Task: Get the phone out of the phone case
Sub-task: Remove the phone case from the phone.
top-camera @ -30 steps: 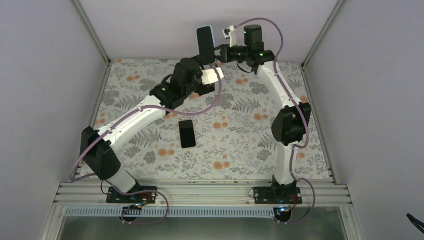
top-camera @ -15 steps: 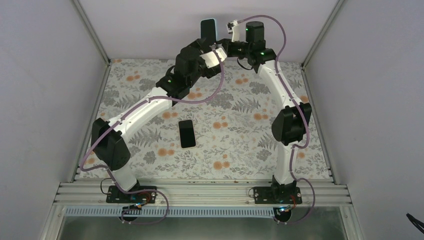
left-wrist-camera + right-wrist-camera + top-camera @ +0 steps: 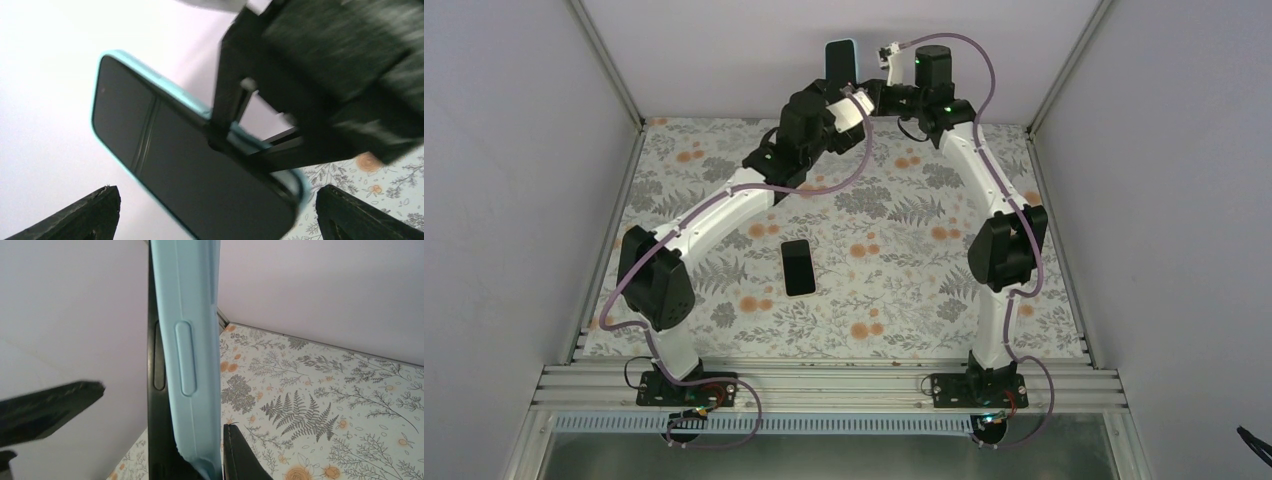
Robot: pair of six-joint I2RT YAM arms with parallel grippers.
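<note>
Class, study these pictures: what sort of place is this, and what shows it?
Probably a robotics lab test cell: a left arm and right arm bolted to a metal rail, with plain walls boxing in the floral-covered table.

Gap of my left pincer (image 3: 220, 215): spread wide, nothing between the fingers. The phone case (image 3: 187, 340) with its phone (image 3: 165, 160) stands just ahead.
Beside the screen: my right pincer (image 3: 195, 455) clamps the lower part by its side edge. The top half is bare.
Far wall (image 3: 724, 60): close behind the case, with little room beyond.
Table (image 3: 904, 300) middle: a black handset (image 3: 799, 267) lies flat, well apart from both arms, with open mat around it.
Sides: my left arm (image 3: 714, 215) arches over the far left and my right arm (image 3: 994, 200) stands along the right. A passage lies between them.
</note>
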